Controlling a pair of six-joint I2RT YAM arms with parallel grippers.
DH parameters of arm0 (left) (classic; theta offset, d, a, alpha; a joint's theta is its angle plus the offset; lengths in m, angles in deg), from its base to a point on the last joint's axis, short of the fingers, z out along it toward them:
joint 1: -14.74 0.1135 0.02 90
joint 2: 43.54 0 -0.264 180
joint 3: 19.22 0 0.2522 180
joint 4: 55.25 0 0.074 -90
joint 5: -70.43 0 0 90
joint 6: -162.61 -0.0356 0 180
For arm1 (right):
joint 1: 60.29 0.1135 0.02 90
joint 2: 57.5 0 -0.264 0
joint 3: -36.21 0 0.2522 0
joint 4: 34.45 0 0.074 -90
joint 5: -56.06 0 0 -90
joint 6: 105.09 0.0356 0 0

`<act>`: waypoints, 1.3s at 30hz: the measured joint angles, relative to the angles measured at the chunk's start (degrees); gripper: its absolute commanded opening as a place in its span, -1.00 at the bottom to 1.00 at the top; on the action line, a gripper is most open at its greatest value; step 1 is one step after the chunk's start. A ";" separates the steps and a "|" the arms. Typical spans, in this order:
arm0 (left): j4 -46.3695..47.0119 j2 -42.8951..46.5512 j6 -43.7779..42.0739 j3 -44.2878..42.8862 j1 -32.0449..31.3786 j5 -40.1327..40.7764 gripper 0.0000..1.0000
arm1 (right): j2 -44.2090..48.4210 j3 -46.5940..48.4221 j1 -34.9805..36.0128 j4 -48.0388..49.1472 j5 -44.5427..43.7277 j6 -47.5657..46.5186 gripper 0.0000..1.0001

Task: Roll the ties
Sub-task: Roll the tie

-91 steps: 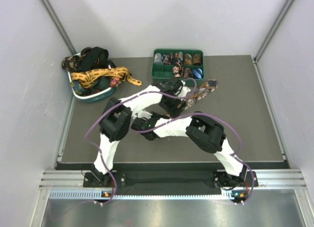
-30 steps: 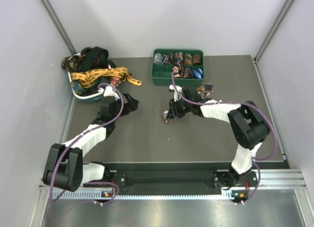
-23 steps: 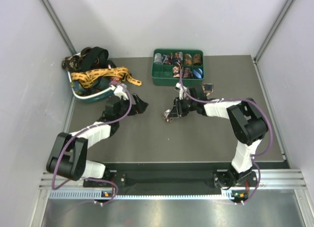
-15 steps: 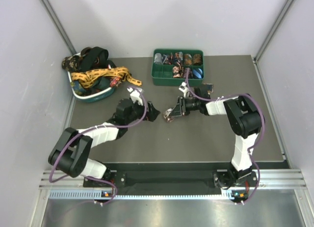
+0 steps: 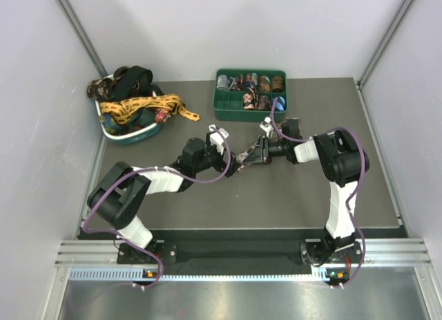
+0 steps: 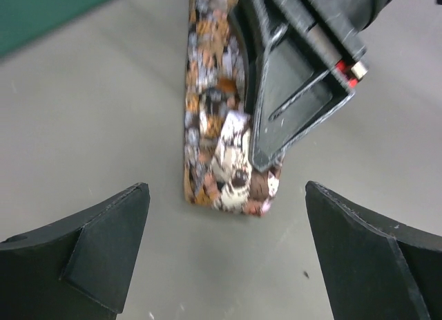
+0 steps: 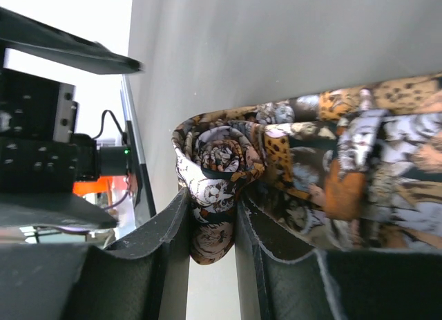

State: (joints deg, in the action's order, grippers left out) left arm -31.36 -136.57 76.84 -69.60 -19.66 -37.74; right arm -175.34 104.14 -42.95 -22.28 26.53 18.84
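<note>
- Tie (image 5: 243, 158), brown patterned: on the desk (image 5: 290, 195), just near of the green tray (image 5: 222, 111); curled end pinched by right pincer (image 7: 210, 202).
- State of right pincer: narrow, clamped on tie.
- State of left pincer (image 6: 224, 192): wide, holding nothing, just left of that end.
- Loose ties (image 5: 138, 102): heaped in basket (image 5: 131, 136), far left.

**A:** First entry?
**B:** Table (image 5: 276, 195), flat grey top, matte.

**A:** Containers?
**B:** Two. A green tray (image 5: 231, 115), rectangular and split into small compartments, at the far middle of the table. A teal basin (image 5: 138, 135), rounded with a pale rim, at the far left corner, well apart from the tray.

**A:** Surroundings?
**B:** White walls (image 5: 228, 30) on the left, back and right. A metal rail (image 5: 381, 154) along the table's right edge. A ribbed aluminium bar (image 5: 242, 247) across the near edge, with a steel sheet (image 5: 228, 299) below it.
</note>
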 measured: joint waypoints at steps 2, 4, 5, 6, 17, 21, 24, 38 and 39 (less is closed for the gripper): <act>-0.44 -0.24 -1.75 -1.42 -0.28 0.00 0.98 | -0.52 0.44 -0.50 -0.57 0.44 -0.09 -0.65; -1.57 -0.63 -3.61 -3.04 -0.39 -0.07 0.98 | -0.92 1.20 -0.68 -1.68 0.72 -0.44 -0.65; -2.23 -1.22 -4.57 -4.09 -0.48 -0.22 0.98 | -1.01 1.49 -0.76 -2.16 0.79 -0.66 -0.65; -2.82 -1.88 -5.38 -5.05 -0.52 -0.33 0.98 | -1.11 1.84 -0.76 -2.82 0.92 -0.92 -0.65; -13.07 -8.87 -12.57 -12.79 -0.66 -3.52 0.86 | -3.21 5.97 -1.14 -8.76 2.27 -3.39 -0.65; -16.28 -10.58 -14.51 -15.61 -0.94 -4.09 0.79 | -3.37 6.32 -1.14 -9.55 2.38 -3.98 -0.64; -19.06 -12.55 -16.09 -18.73 -1.29 -4.92 0.75 | -3.37 6.34 -1.14 -9.73 2.38 -4.22 -0.64; -26.08 -17.64 -20.61 -23.76 -3.61 -3.23 -0.01 | -3.37 6.34 -1.14 -9.66 1.99 -4.33 -0.58; -26.05 -17.66 -20.57 -23.76 -3.67 -3.17 -0.06 | -3.37 6.34 -1.14 -9.64 1.84 -4.31 -0.57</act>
State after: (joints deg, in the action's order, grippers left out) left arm -57.41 -154.23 56.27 -93.36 -23.33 -40.91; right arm -178.71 110.48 -44.08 -31.92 28.36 14.53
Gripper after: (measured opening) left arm 0.533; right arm 0.266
